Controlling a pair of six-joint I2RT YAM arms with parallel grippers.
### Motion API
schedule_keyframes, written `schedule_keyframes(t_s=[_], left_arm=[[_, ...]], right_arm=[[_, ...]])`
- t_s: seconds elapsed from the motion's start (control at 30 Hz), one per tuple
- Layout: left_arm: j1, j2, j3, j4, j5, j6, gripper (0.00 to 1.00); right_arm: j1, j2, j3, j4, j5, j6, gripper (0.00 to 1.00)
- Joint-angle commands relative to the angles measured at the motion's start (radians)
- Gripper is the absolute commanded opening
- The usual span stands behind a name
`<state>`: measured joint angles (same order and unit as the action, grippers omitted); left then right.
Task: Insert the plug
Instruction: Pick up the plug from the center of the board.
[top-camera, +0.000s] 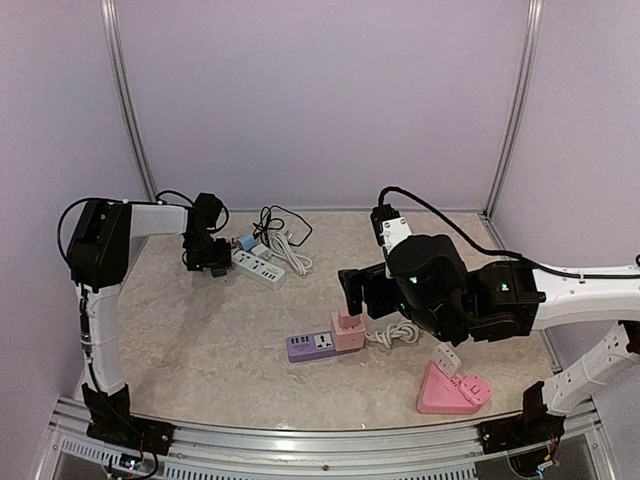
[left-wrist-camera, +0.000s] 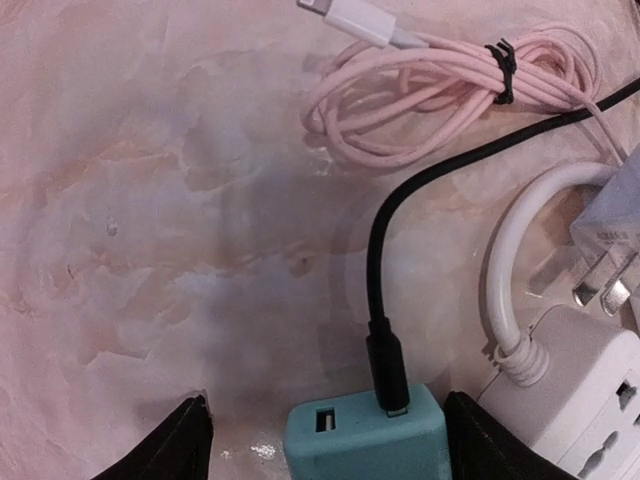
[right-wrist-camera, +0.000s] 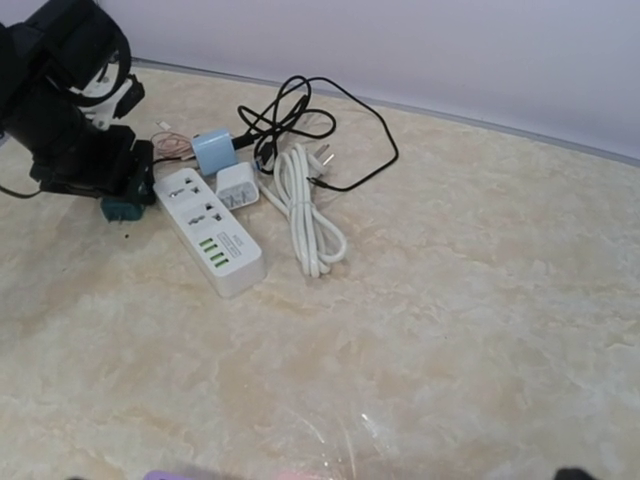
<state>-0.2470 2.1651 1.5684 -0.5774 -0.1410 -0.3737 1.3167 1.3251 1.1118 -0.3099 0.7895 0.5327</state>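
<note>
Nearest the left wrist camera, at 6 o'clock of its view, sits the teal adapter (left-wrist-camera: 365, 438), USB face up, with a black cable (left-wrist-camera: 385, 260) plugged into it. Your left fingers (left-wrist-camera: 185, 448) stand on either side of it. Bare tabletop (left-wrist-camera: 150, 200) shows between the 7 o'clock finger and the adapter, and the 5 o'clock finger looks to touch it. You do not have it clamped yet. The white power strip (left-wrist-camera: 590, 400) lies just beside it at 4 o'clock, with a white plug (left-wrist-camera: 605, 250) resting at the strip's end, prongs bare.

I judge this adapter to be the plug to seat, and the white strip its target. Get a square, firm hold first, because a one-sided pinch will probably let it twist. Lift it, carry it towards 4 o'clock over a free socket, keep the body upright with the prongs in line with the slots, then press straight down. Mind the black cable, which could drag the adapter off line. The strip looks light and may slide under the push.

In the top view your right fingers (top-camera: 350, 288) hover over a pink plug (top-camera: 348, 330) at the 3 o'clock end of a purple strip (top-camera: 310, 346). They are spread.
</note>
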Motion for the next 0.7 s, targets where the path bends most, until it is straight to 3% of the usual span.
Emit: schedule_keyframes(t_s=[0.0, 0.03, 0.13, 0.17, 0.23, 0.37, 0.5, 0.67], left_arm=[[0.007, -0.045, -0.096, -0.004, -0.002, -0.007, 0.75], [0.008, -0.058, -0.109, 0.004, -0.006, 0.005, 0.72], [0.013, -0.062, -0.110, 0.006, -0.017, 0.038, 0.43], [0.017, -0.058, -0.107, -0.001, -0.012, 0.043, 0.25], [0.029, -0.054, -0.103, -0.015, 0.019, 0.061, 0.01], [0.042, -0.113, -0.143, -0.039, 0.033, 0.148, 0.00], [0.081, -0.323, -0.200, -0.051, 0.034, 0.281, 0.00], [0.089, -0.578, -0.091, -0.094, 0.010, 0.603, 0.00]], right_arm=[[-0.008, -0.026, -0.014, -0.003, -0.002, 0.001, 1.00], [-0.007, -0.033, -0.022, 0.003, 0.001, 0.002, 1.00], [-0.008, -0.051, -0.041, 0.022, 0.007, 0.006, 1.00], [-0.007, -0.056, -0.042, 0.023, 0.004, 0.008, 1.00], [-0.008, -0.064, -0.043, 0.020, 0.000, 0.011, 1.00], [-0.007, -0.080, -0.025, -0.029, -0.009, 0.024, 1.00], [-0.042, -0.093, 0.020, -0.116, -0.058, 0.050, 1.00], [-0.172, -0.120, 0.069, -0.123, -0.266, 0.041, 1.00]])
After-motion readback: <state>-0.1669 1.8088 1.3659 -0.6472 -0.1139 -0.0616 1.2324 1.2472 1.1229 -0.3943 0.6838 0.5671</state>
